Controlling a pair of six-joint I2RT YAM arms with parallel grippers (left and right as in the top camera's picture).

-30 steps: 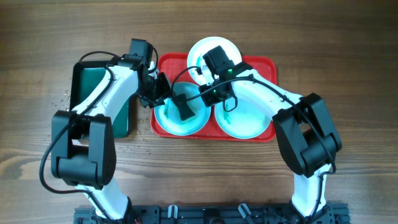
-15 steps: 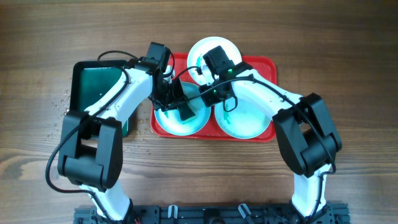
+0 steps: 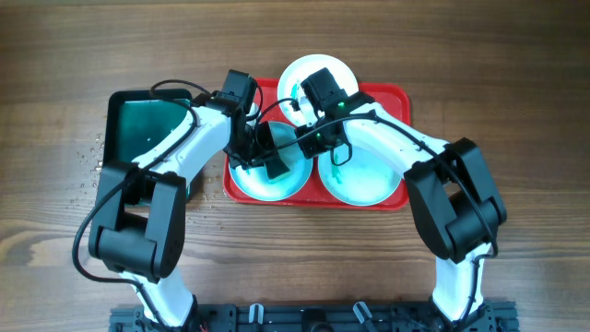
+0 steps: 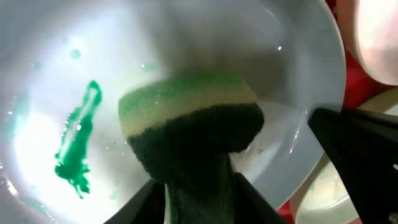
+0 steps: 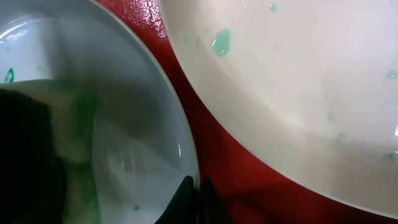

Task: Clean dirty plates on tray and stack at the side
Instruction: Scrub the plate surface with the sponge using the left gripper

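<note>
At the left of the wooden table (image 3: 516, 74) lies a narrow dark green tray (image 3: 138, 124), rectangular, with a glossy teal floor. Just to its right sits the red tray (image 3: 387, 97), smooth plastic with rounded corners and a raised rim, carrying three round shallow plates. The left aqua plate (image 3: 253, 184) fills the tray's near left part; its wet, shiny bowl bears a thin teal-green smear (image 4: 76, 146) and scattered droplets. The left gripper (image 4: 200, 199) is clamped on a sponge (image 4: 186, 106), a soft block with a foamy yellow-green layer and a coarse dark scouring face, whose end presses on the plate's floor to the right of the smear. The right gripper (image 5: 197, 190) is at this plate's right rim, its dark fingertips almost meeting with the thin rim running in between them, so it appears pinched on the rim. Behind, at the tray's far edge, the white plate (image 3: 348, 74) shows small green specks. The right aqua plate (image 3: 369, 180) lies in the tray's near right part, just beside the left one.
</note>
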